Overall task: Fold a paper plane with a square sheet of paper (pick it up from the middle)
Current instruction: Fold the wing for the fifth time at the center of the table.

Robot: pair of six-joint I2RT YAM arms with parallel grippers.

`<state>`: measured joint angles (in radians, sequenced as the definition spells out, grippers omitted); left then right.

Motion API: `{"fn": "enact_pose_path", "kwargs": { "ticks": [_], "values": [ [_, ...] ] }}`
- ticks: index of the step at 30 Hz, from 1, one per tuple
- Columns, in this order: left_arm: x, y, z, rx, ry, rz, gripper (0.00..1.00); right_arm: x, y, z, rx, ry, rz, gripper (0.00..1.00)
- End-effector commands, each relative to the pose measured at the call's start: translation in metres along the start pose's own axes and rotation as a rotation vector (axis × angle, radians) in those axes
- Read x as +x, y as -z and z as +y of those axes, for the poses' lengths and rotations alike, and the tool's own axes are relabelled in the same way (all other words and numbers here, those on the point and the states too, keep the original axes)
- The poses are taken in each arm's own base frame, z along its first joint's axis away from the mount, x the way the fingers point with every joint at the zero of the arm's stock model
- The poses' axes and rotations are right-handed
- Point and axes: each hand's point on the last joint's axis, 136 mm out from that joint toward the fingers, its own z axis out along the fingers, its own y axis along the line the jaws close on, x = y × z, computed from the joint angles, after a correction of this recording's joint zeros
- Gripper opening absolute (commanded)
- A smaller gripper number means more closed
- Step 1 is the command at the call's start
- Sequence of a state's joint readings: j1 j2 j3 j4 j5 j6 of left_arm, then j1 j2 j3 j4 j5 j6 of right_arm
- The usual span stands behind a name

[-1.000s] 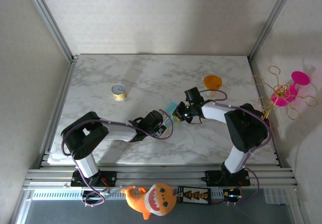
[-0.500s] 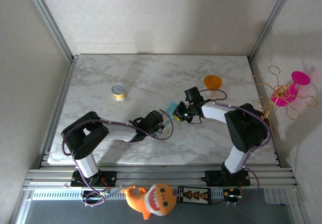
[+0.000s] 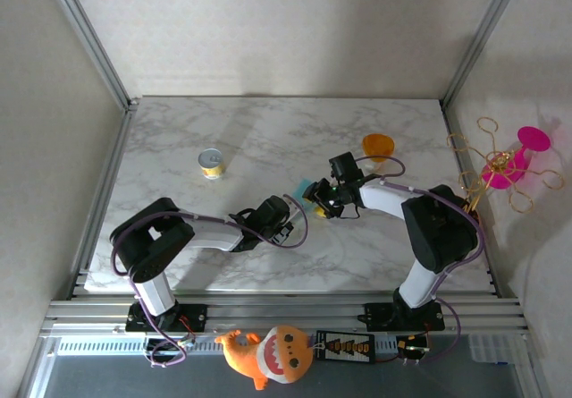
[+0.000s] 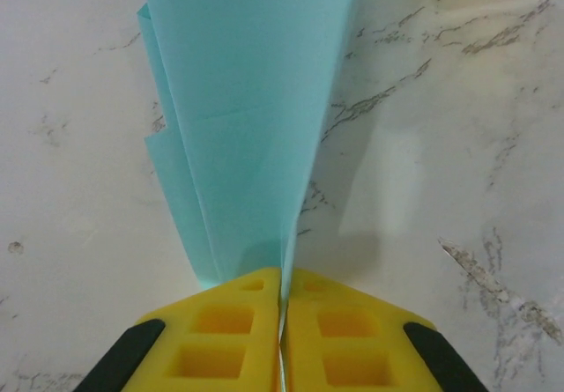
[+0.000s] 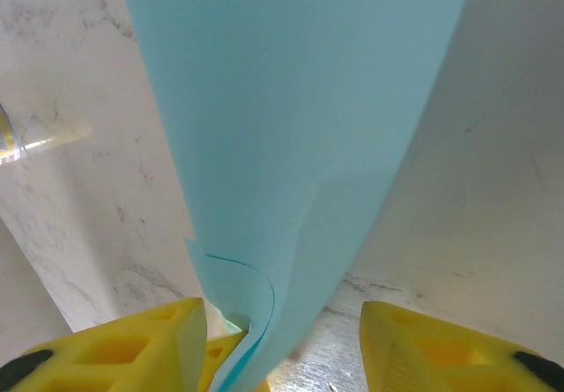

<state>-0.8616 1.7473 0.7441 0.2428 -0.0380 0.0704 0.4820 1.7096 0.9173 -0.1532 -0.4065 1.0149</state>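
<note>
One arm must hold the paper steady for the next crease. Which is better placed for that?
Left. The left gripper is shut on the folded paper, pinching its narrow end. The right gripper stands open, paper loose between its fingers, so it probably suits pressing or re-gripping.

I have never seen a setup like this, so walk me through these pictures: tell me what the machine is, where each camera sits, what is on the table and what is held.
Two robot arms are bolted at the near edge of a marble table. One picture looks down from above; the other two come from wrist cameras. On the table stand a yellow can and an orange cup. The left hand is shut on folded teal paper; the right hand is open, the paper between its fingers.
</note>
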Motion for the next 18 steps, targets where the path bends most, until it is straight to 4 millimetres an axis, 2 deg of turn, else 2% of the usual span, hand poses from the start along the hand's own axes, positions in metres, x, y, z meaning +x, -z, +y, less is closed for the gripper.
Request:
{"fn": "enact_pose_path", "kwargs": {
  "ticks": [1, 5, 11, 18],
  "values": [
    [0.023, -0.007, -0.010, 0.069, 0.029, 0.073, 0.09, -0.015, 0.020, 0.010, -0.007, 0.027, -0.071, 0.57],
    [0.026, -0.009, -0.010, 0.099, 0.051, 0.095, 0.08, -0.025, 0.030, 0.010, -0.004, 0.033, -0.120, 0.63],
    [0.028, -0.010, -0.012, 0.135, 0.067, 0.125, 0.07, -0.033, 0.040, 0.008, -0.006, 0.035, -0.160, 0.66],
    [0.034, -0.012, -0.010, 0.169, 0.112, 0.172, 0.05, -0.037, 0.049, 0.014, -0.054, 0.099, -0.201, 0.68]
  ]
}}
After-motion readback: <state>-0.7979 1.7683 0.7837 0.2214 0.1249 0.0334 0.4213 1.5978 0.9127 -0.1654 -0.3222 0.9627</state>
